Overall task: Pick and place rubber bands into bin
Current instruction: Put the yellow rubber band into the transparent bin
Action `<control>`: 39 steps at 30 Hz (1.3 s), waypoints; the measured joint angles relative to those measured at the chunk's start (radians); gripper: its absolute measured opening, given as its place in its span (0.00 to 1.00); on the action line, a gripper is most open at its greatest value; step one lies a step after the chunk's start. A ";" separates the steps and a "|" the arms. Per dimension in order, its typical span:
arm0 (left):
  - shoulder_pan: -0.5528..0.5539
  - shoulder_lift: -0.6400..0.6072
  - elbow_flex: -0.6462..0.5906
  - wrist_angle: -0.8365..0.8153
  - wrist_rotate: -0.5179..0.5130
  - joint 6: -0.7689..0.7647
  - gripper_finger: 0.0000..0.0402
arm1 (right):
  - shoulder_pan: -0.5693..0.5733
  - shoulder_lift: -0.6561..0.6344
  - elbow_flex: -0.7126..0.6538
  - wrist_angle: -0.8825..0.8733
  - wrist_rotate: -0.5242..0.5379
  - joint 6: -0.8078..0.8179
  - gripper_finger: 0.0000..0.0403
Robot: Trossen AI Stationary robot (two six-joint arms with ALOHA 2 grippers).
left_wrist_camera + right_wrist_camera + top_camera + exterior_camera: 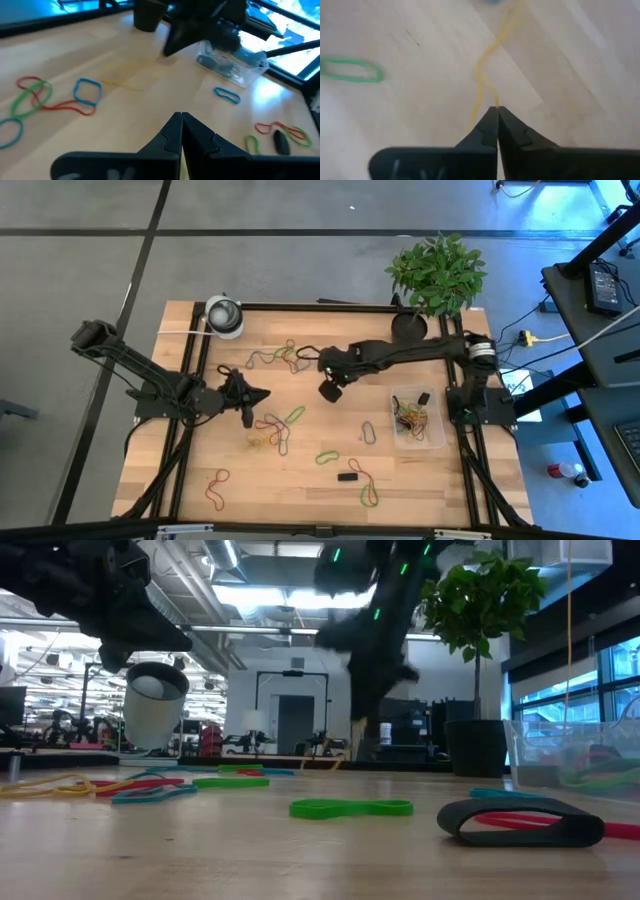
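Observation:
Rubber bands in red, green, yellow, blue and black lie scattered on the wooden table, among them a green band, a black band and a red-green tangle. The clear bin stands at the table's right side with several bands inside; it also shows in the left wrist view as the bin. My right gripper hangs over the table's middle, shut on a yellow rubber band. My left gripper hovers left of centre, shut and holding nothing. My right gripper pinches the yellow rubber band by its near end between the two fingertips, coming from above with the fingers pointing down. The band trails slack below the tips toward the table. Whether its lower end still lies on the wood, I cannot tell.
A round white-and-grey roll stands at the far left corner and a black pot with a green plant at the far right. A black frame borders the table. Bare wood lies between the right gripper and the bin.

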 joint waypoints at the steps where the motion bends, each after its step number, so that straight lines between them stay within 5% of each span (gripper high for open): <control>1: 0.006 0.000 0.000 0.000 0.000 0.012 0.01 | 0.015 -0.024 0.000 -0.009 0.008 0.027 0.01; 17: 0.039 0.000 0.000 0.008 0.156 0.188 0.01 | 0.363 -0.331 0.004 -0.495 0.270 0.764 0.00; 24: 0.039 0.000 0.000 0.046 0.170 0.185 0.01 | 0.564 -0.355 0.004 -0.796 0.262 1.144 0.00; 30: 0.039 0.000 0.000 0.078 0.195 0.221 0.01 | 0.712 -0.377 -0.023 -0.803 0.232 1.365 0.00; 39: 0.037 0.000 0.000 0.163 0.194 0.228 0.01 | 0.835 -0.389 -0.135 -0.799 0.121 1.375 0.00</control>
